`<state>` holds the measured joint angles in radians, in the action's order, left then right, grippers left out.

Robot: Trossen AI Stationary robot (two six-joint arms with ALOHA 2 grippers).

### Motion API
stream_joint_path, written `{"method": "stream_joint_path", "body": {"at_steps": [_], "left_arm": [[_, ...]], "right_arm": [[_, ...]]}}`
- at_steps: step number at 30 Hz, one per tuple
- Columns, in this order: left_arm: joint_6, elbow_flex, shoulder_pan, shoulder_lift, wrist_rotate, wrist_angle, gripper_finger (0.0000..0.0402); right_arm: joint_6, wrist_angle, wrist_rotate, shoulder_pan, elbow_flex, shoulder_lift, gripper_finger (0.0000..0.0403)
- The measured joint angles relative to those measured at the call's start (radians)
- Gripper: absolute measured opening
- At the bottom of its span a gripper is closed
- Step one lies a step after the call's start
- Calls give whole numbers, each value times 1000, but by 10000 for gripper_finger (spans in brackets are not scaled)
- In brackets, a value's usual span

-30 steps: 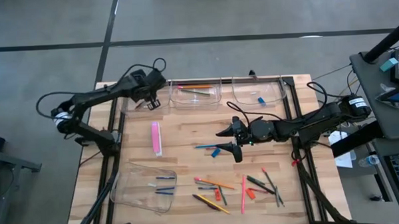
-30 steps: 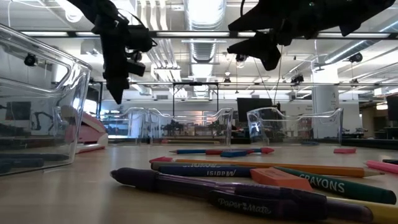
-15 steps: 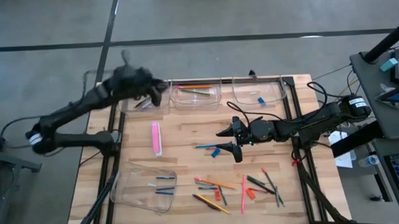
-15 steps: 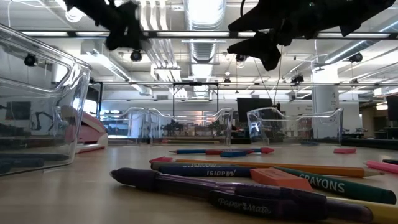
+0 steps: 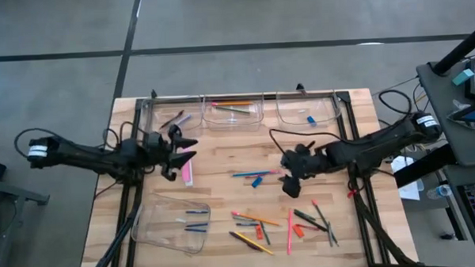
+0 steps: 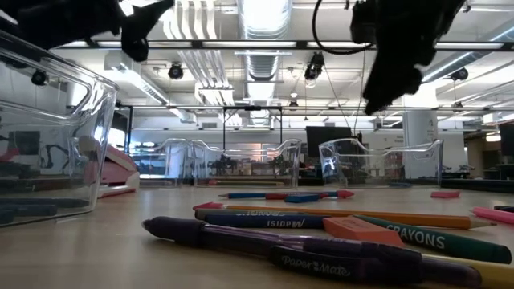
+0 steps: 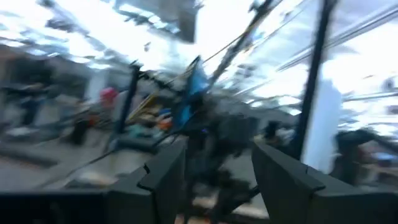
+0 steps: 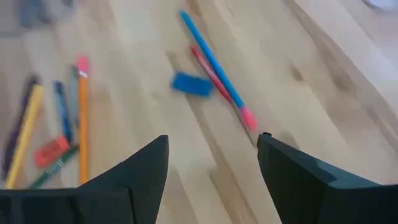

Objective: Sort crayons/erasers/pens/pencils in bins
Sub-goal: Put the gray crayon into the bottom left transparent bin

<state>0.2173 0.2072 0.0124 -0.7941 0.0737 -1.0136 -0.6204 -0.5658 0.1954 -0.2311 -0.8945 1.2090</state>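
My left gripper [image 5: 186, 149] is open and empty above the table's left part, just beyond a pink oblong object [image 5: 186, 168]. My right gripper [image 5: 289, 183] is open and empty, tipped down over the table's middle. Just to its left a blue pencil [image 8: 211, 59], a red stick [image 8: 208, 74] and a blue eraser [image 8: 193, 84] lie flat on the wood. An orange pencil [image 8: 83, 124], a yellow stick [image 8: 25, 130] and a red eraser [image 8: 53, 149] lie nearer the front edge. Three clear bins [image 5: 233, 122] stand along the far edge, and one bin [image 5: 146, 232] stands at the near left.
Several loose pens, pencils, crayons and erasers [image 5: 280, 223] lie at the near right. The far left bin [image 5: 170, 128] holds dark sticks, the far middle bin holds pencils, the far right bin [image 5: 284, 120] a blue eraser, and the near left bin short sticks. Cables hang by both arms.
My left arm has swung away from the far left bin, toward the near and left edges, and now reaches high across the table's left edge with its gripper beside the pink object. My right gripper has gone a little toward the right and near edges and tipped downward.
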Motion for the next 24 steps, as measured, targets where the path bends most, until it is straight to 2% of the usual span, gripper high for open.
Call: {"method": "stream_joint_path", "body": {"at_steps": [4,8,14,18,24], "left_arm": [[-54,14,0,-16,94,-6,173],[-76,43,2,-48,69,1,173],[-120,86,2,-109,54,3,173],[-132,123,1,-155,54,2,173],[-178,181,1,-225,54,3,173]], "right_arm": [[-112,-155,23,-94,-54,3,233],[-270,-167,-4,-194,-46,3,233],[-644,-197,-146,-337,-17,3,233],[-871,-244,-168,-451,-15,3,233],[-1087,-238,-159,-611,-22,3,233]]}}
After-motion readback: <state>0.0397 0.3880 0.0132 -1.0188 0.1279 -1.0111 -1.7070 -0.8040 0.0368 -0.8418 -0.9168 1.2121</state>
